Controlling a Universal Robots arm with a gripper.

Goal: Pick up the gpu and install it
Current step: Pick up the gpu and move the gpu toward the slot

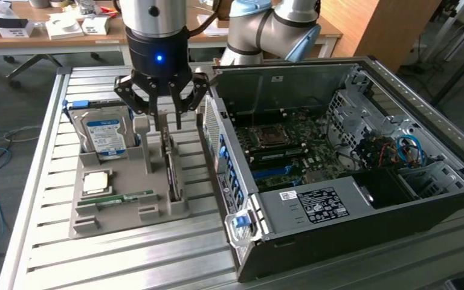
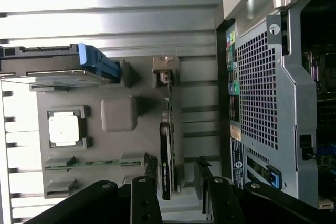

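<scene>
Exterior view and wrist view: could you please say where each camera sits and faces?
Exterior view: off the arm, high, looking down on the grey parts holder and open black computer case; arm and open gripper show.
Wrist view: on the wrist, facing down past the gripper's fingers.
Shared: holder, case, thin dark gpu card.

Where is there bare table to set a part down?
Bare table slats lie nearer the camera than the gray holder, and at the exterior view's left of it. Crowded: the narrow strip between holder and computer case, beside the gpu under the open claw.
</scene>
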